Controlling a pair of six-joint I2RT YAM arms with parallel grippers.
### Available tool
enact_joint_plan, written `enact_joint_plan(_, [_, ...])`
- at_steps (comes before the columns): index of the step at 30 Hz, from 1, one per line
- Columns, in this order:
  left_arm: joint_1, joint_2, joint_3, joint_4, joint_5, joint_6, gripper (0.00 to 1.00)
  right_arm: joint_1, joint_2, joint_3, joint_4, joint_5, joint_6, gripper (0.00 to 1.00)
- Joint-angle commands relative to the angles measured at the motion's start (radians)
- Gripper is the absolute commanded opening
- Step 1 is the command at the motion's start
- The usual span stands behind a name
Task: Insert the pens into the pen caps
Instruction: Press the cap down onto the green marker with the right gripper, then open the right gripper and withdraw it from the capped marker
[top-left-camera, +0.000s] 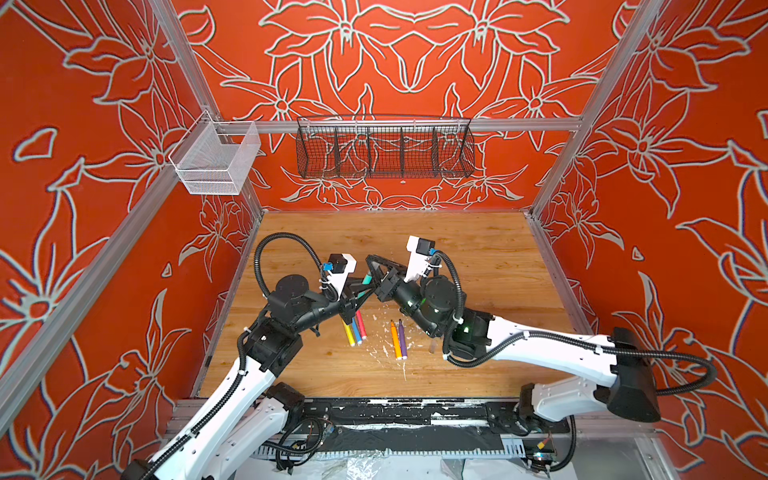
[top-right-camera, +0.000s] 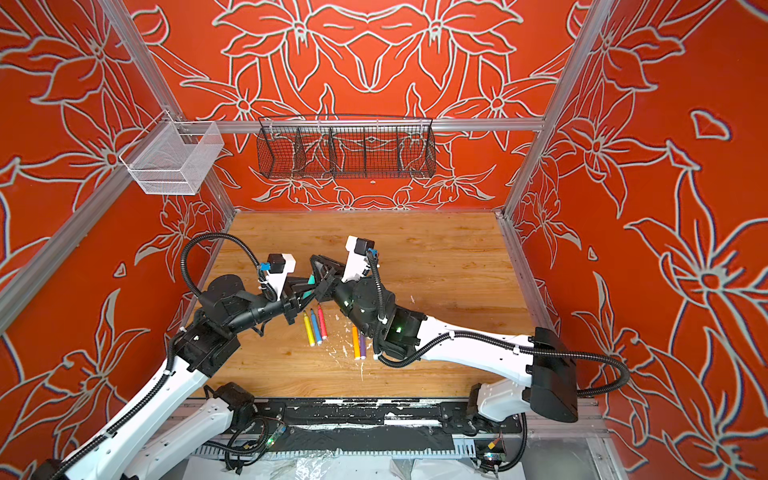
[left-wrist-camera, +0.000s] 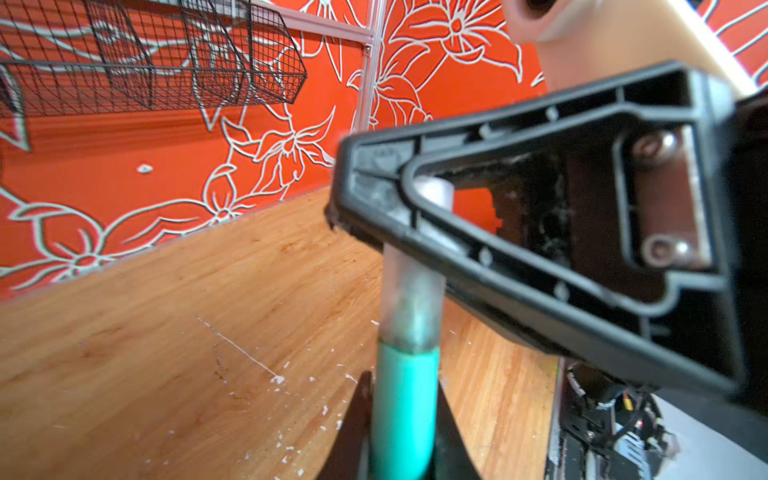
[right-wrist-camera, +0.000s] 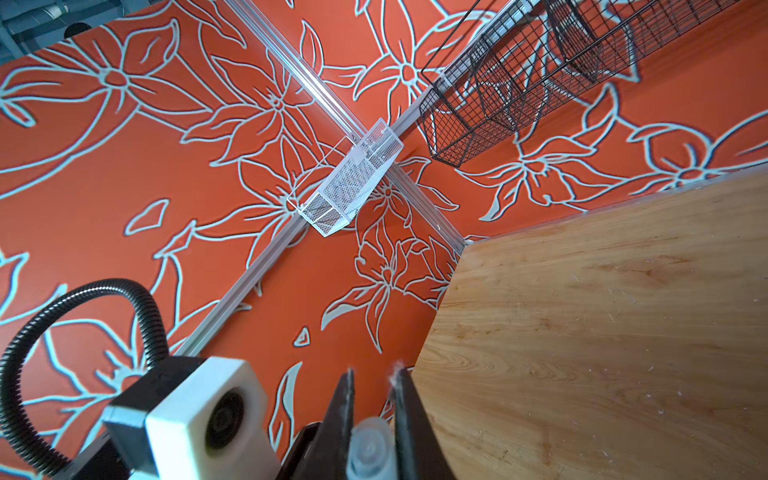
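Observation:
My left gripper (left-wrist-camera: 403, 457) is shut on the teal-green pen (left-wrist-camera: 405, 411), which points away from the wrist camera. The pen's tip sits inside a clear pen cap (left-wrist-camera: 411, 299). That cap (right-wrist-camera: 371, 451) is pinched between the fingers of my right gripper (right-wrist-camera: 374, 374), which is shut on it. In both top views the two grippers meet above the table's middle, around the teal pen (top-left-camera: 366, 279) (top-right-camera: 309, 280). The yellow (top-left-camera: 348, 333), blue (top-left-camera: 356, 331) and pink (top-left-camera: 361, 325) pens lie together on the wood. The orange (top-left-camera: 395, 340) and purple (top-left-camera: 402, 339) pens lie to their right.
White flecks (top-left-camera: 380, 349) litter the wood around the lying pens. A small translucent piece (top-left-camera: 432, 345) lies beside the right arm. A black wire basket (top-left-camera: 384, 147) hangs on the back wall and a white mesh basket (top-left-camera: 216, 160) on the left rail.

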Motion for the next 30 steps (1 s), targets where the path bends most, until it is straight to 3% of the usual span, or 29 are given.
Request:
enact_joint_plan(1, [0.047, 0.038, 0.084, 0.318, -0.667, -0.064, 0.0, 0.183, 0.026, -0.049, -0.329, -0.338, 0.099, 0.0])
enact_joint_plan(5, [0.008, 0.022, 0.085, 0.274, -0.756, -0.059, 0.0, 0.182, 0.028, -0.04, -0.388, -0.265, 0.138, 0.0])
enact_joint_plan(9, [-0.041, 0.023, 0.12, 0.22, -0.801, -0.067, 0.0, 0.182, 0.052, -0.032, -0.375, -0.275, 0.146, 0.0])
enact_joint_plan(17, [-0.04, 0.017, 0.12, 0.138, -0.667, -0.21, 0.0, 0.174, 0.04, -0.055, -0.311, -0.309, 0.103, 0.0])
enact_joint_plan(18, [-0.04, 0.012, 0.115, 0.136, -0.646, -0.223, 0.0, 0.168, 0.034, -0.048, -0.33, -0.313, 0.094, 0.02])
enact_joint_plan(25, [-0.04, -0.005, 0.065, -0.028, -0.582, -0.314, 0.0, 0.007, -0.117, -0.097, -0.484, -0.326, 0.045, 0.46])
enact_joint_plan(30, [-0.044, -0.063, -0.093, -0.083, -0.556, -0.425, 0.0, -0.162, -0.241, -0.108, -0.702, -0.299, -0.02, 0.58])
